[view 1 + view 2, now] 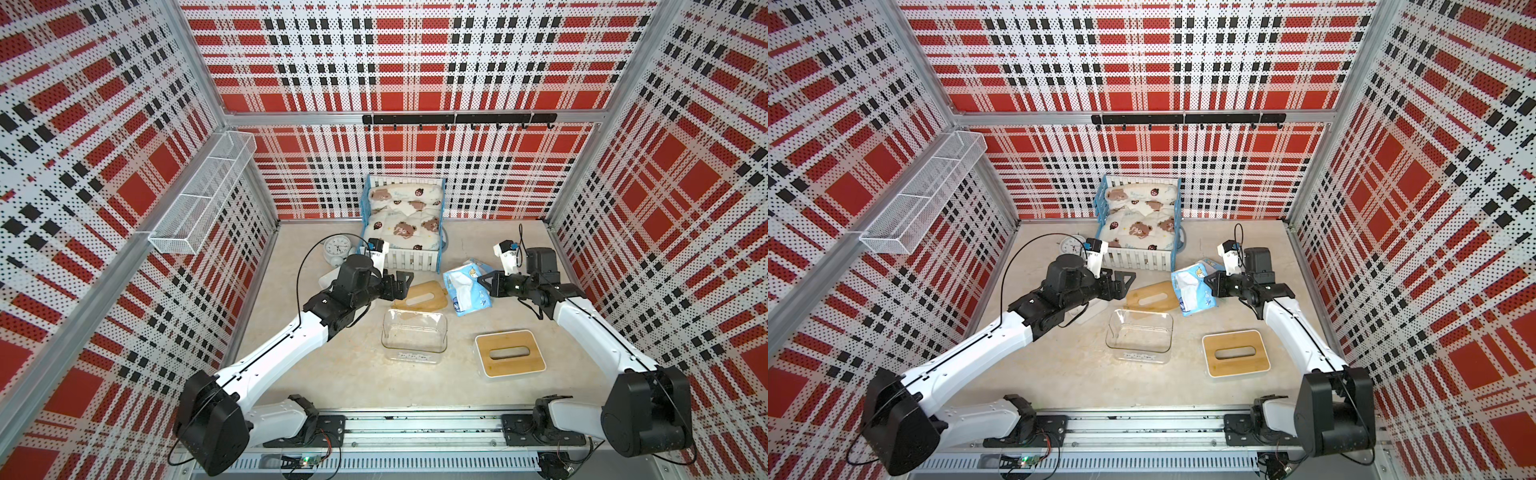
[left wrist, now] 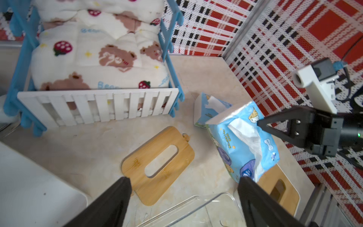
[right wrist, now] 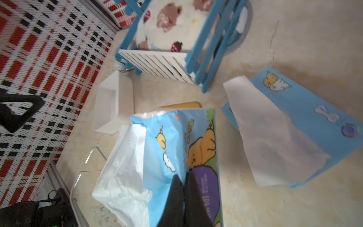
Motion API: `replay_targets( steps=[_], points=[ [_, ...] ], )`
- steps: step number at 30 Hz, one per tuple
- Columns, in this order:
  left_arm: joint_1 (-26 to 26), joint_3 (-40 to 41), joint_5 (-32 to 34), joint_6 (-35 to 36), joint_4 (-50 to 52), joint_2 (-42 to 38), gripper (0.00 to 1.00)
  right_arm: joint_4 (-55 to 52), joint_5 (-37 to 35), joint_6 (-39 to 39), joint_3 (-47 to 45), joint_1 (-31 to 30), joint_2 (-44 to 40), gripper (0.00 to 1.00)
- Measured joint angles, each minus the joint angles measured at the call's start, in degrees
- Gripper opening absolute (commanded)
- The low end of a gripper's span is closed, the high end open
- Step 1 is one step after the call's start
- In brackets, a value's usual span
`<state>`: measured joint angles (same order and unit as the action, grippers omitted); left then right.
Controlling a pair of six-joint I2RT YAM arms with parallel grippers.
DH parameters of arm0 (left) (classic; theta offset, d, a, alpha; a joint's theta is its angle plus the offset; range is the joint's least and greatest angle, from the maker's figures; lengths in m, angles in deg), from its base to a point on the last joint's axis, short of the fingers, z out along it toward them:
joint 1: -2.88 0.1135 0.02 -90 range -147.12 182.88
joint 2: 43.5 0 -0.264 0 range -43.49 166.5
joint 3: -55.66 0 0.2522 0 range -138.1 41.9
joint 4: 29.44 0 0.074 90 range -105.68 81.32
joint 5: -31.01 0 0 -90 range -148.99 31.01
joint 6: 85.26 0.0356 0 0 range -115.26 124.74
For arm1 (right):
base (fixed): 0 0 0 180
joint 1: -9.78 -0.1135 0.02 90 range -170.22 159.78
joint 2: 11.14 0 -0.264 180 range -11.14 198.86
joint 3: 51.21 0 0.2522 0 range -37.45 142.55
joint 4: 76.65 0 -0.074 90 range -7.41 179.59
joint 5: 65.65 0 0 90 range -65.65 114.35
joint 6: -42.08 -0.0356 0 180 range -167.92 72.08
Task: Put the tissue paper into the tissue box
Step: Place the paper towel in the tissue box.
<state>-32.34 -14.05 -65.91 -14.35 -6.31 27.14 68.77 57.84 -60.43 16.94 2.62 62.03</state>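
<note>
A light-blue printed pack of tissue paper hangs tilted above the table, white sheets spilling from its top. My right gripper is shut on the pack's plastic wrap. A second pack lies on the table just behind it. The clear open tissue box stands in the middle, and its slotted bamboo lid lies flat behind it. My left gripper hovers open over the lid and the box's far rim, holding nothing.
A white tissue box with a bamboo lid stands right of the clear one. An open white box lies under my left arm. A doll bed with a bear quilt and an alarm clock stand at the back.
</note>
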Motion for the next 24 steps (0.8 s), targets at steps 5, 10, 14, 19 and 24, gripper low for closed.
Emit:
replay_targets(
  steps=[5,10,14,19,24],
  points=[
    [-4.02,-8.48,-2.19,7.43,4.24,3.41,0.85,-4.57,4.37,5.42,7.32,-4.52,0.24,0.0],
    [-5.49,-15.15,-4.39,14.71,10.14,7.98,0.84,-8.76,8.2,11.45,14.16,-10.25,2.75,0.0],
    [-5.35,-18.36,-4.83,18.51,15.58,11.39,0.77,-12.0,9.86,15.85,16.63,-13.79,5.22,0.0],
    [-4.07,-18.6,-9.33,20.24,19.3,12.44,0.68,-15.17,10.58,20.17,17.31,-15.89,7.91,0.0],
    [-1.9,-18.6,-15.17,19.96,19.93,13.44,0.6,-17.51,10.69,23.23,17.81,-16.68,9.81,0.0]
  ],
)
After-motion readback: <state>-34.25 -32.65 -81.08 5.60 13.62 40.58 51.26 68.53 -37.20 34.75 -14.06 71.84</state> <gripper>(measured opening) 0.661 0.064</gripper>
